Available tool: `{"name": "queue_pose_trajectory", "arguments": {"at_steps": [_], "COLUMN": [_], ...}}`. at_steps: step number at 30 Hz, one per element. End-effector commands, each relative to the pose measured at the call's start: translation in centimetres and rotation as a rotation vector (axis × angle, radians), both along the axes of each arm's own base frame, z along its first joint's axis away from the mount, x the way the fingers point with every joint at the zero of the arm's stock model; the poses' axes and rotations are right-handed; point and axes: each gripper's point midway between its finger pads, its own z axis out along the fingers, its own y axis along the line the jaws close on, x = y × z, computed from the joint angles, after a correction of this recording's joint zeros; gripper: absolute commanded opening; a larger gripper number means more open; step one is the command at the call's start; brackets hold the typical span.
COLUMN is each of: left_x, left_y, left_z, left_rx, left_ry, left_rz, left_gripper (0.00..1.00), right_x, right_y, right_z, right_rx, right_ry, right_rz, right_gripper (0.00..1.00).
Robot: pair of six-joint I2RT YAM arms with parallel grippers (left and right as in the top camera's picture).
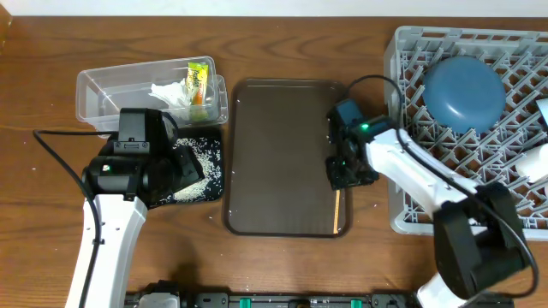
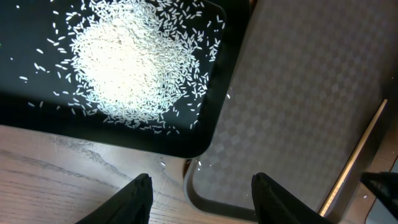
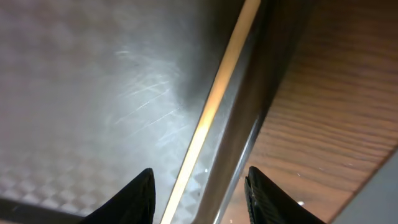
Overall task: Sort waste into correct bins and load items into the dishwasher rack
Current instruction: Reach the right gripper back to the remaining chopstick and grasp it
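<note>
Loose white rice [image 1: 201, 162] [image 2: 130, 62] lies heaped in the black tray [image 1: 184, 195] [image 2: 37, 112]. The clear tub [image 1: 107, 85] holds crumpled tissue [image 1: 171, 94] and the yellow-green wrapper [image 1: 199, 81]. The blue bowl-plate [image 1: 464, 92] sits upside down in the grey rack [image 1: 398, 77]. A wooden chopstick [image 1: 337, 212] [image 3: 211, 106] [image 2: 354, 158] lies along the brown tray's right rim. My right gripper [image 1: 349, 171] [image 3: 199, 177] is open, its fingers on either side of the chopstick and rim. My left gripper [image 1: 175, 171] [image 2: 202, 180] is open and empty by the black tray's corner. The cups are not visible.
The brown serving tray [image 1: 274, 154] [image 2: 298, 93] [image 3: 74, 93] lies in the middle between the bins and the rack. White items [image 1: 535, 162] show at the rack's right edge, cut off by the frame. A few rice grains lie on the wooden table [image 1: 214, 218].
</note>
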Motion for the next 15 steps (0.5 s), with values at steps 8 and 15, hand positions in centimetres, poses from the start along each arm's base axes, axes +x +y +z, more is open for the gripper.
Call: {"name": "queue_pose_trajectory", "arguments": {"at_steps": [8,15], "left_x": [0.0,0.0], "left_y": [0.3,0.3], "left_z": [-0.1,-0.1], "left_rx": [0.014,0.014], "left_ry": [0.004,0.004], "left_rz": [0.004,0.004], "left_gripper": [0.54,0.54], "right_x": [-1.3,-1.5], "right_y": [0.8,1.4], "right_z": [-3.9,-4.3], "right_rx": [-0.067,-0.07], "right_ry": [0.076,0.077], "right_rz": [-0.012,-0.021], "right_gripper": [0.42,0.08]}}
